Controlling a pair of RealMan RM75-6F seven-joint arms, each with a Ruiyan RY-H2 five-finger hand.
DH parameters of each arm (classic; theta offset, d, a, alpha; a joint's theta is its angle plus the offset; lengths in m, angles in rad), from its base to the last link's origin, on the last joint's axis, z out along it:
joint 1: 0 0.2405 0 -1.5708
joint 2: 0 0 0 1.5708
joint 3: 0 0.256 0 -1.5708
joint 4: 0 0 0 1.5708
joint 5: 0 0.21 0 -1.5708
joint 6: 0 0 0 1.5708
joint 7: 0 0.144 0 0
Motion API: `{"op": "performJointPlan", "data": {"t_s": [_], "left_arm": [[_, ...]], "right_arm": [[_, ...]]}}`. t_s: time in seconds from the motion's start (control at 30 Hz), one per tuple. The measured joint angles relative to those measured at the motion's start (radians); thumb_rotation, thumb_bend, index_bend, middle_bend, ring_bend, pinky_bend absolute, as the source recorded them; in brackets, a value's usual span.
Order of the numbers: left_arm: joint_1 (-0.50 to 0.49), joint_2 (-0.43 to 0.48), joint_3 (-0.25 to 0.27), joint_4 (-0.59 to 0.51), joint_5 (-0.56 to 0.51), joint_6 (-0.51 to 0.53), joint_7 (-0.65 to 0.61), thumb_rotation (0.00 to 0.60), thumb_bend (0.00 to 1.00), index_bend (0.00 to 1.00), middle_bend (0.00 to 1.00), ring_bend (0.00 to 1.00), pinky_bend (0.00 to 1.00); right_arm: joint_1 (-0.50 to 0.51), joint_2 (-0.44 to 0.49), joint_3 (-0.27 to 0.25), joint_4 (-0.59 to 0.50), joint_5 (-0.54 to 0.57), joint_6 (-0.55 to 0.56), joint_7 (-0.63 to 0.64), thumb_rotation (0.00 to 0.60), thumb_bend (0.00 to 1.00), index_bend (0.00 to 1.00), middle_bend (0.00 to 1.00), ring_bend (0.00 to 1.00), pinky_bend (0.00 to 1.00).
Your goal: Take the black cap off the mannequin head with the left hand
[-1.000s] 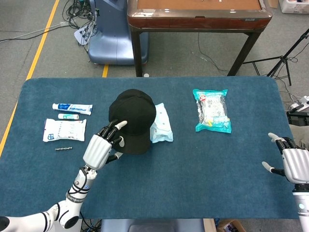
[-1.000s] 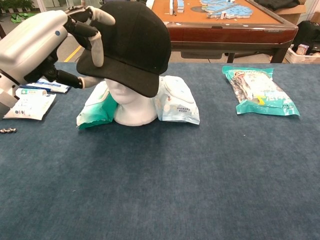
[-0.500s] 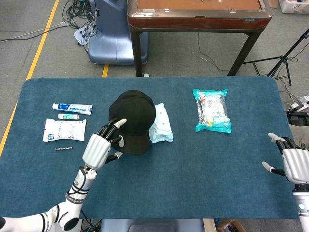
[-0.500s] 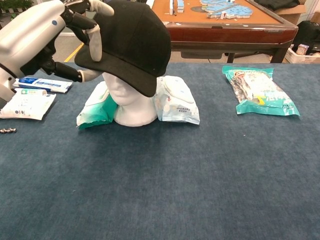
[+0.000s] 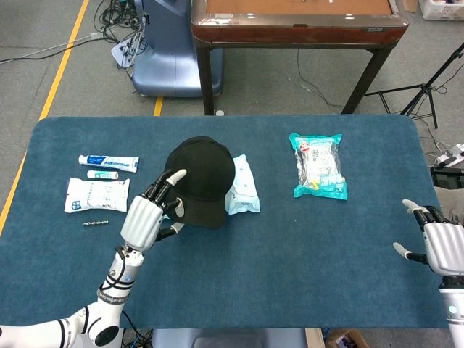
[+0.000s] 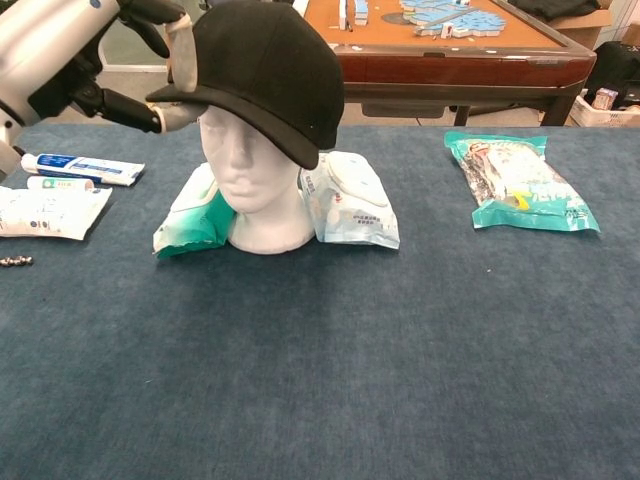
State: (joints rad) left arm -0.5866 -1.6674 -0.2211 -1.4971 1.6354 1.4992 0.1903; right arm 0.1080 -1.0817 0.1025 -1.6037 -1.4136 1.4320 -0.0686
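Observation:
The black cap [image 6: 262,70] sits raised and tilted on the white mannequin head [image 6: 248,180], so the face shows below the brim. My left hand [image 6: 70,55] pinches the left edge of the brim between thumb and fingers. From above, the black cap [image 5: 201,177] hides the mannequin, and my left hand [image 5: 145,216] is at its left side. My right hand [image 5: 442,245] hovers over the table's right edge, fingers spread, holding nothing.
A white wipes pack [image 6: 352,198] and a green pouch [image 6: 190,222] lean against the mannequin's base. A teal snack bag [image 6: 520,182] lies at the right. A toothpaste tube [image 6: 82,168], a white packet [image 6: 45,212] and a small screw [image 6: 15,261] lie at the left.
My left hand has lifted the brim up. The cap has risen on the mannequin, uncovering its face. The right hand has not moved.

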Motion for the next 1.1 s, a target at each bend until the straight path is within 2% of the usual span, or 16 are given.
{"op": "performJointPlan", "data": {"t_s": [0.27,1.1], "left_arm": [[-0.011,0.021,-0.026,-0.053,-0.014,-0.013,0.033,0.6,0.27,0.67,0.09,0.06,0.3],[-0.038,0.063,-0.112,-0.117,-0.106,-0.032,0.073,0.6,0.28,0.67,0.09,0.06,0.3]], "right_arm": [[0.002,-0.001,0.0,0.0,0.002,-0.004,-0.003,0.6,0.13,0.2,0.33,0.23,0.5],[0.002,-0.002,0.0,0.0,0.002,-0.003,-0.005,0.6,0.13,0.2,0.33,0.23,0.5]]}}
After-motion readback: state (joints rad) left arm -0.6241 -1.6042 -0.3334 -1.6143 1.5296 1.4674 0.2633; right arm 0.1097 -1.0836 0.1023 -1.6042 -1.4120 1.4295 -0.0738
